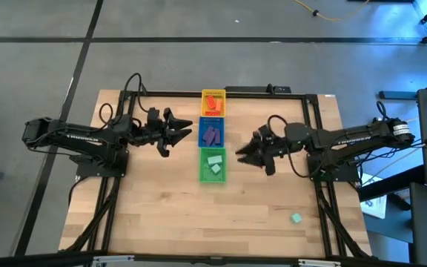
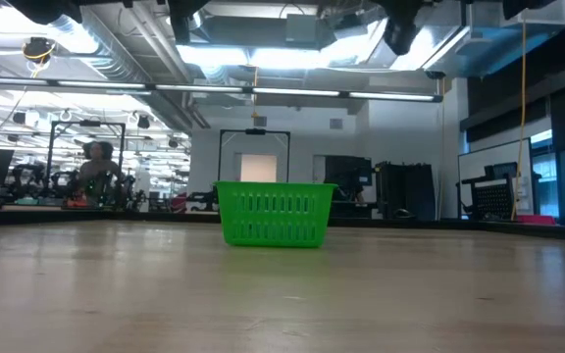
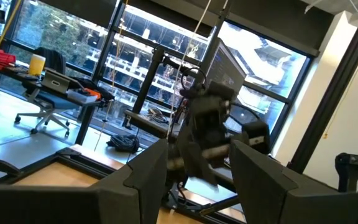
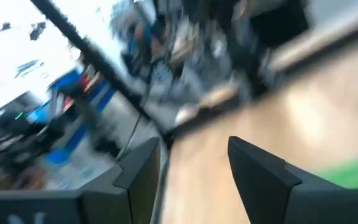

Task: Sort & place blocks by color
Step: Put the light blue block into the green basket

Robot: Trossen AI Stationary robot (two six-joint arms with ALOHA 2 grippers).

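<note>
Three trays lie in a row down the table's middle. The yellow tray (image 1: 213,94) holds orange-red blocks (image 1: 213,104), the blue tray (image 1: 202,132) holds purple blocks (image 1: 213,134), and the green tray (image 1: 202,166) holds mint blocks (image 1: 215,163). One teal block (image 1: 296,218) lies alone on the table toward the near right. My left gripper (image 1: 190,132) hangs open above the table, just left of the blue tray, with nothing between its fingers (image 3: 146,177). My right gripper (image 1: 240,156) hangs open just right of the green tray, also with nothing in it (image 4: 194,168).
In the low view the green tray (image 2: 275,214) stands as a slotted basket at mid-table. A dark frame rail (image 1: 265,90) runs along the table's far edge. Bare wood stretches across the near half of the table. A person (image 2: 94,172) sits far back in the room.
</note>
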